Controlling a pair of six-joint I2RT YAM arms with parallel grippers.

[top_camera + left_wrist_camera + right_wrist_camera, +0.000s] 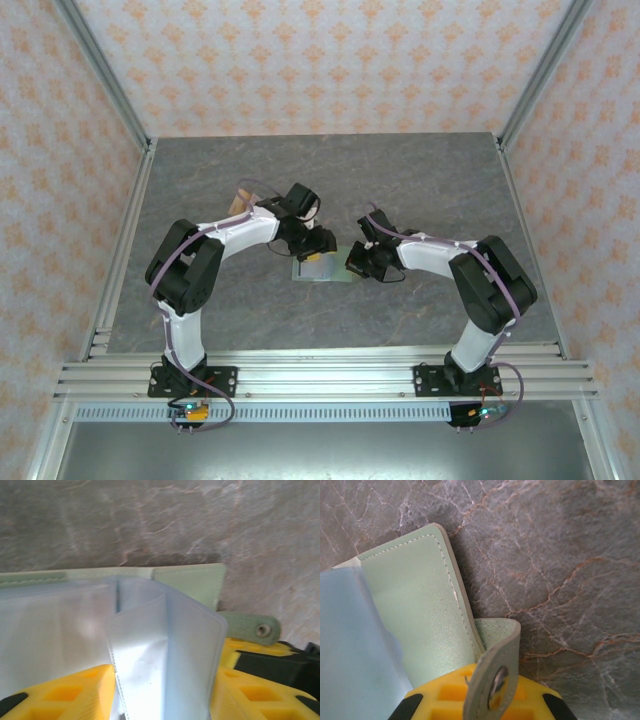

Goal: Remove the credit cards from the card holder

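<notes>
Since the card holder (415, 595) looks floppy, right gripper (480, 697) clamps its tab (495, 640). Left gripper (165, 685) straddles the slick sleeve (165, 630), grip unclear tbh.

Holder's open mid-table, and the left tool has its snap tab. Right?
Wrong tool: the right tool has the tab, as the right wrist view shows. The left tool is at the clear sleeves. The holder is open mid-table.

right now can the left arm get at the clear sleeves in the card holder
Likely yes: the left pincer straddles a clear sleeve of the open card holder; the right pincer pinches only its tab.
</notes>
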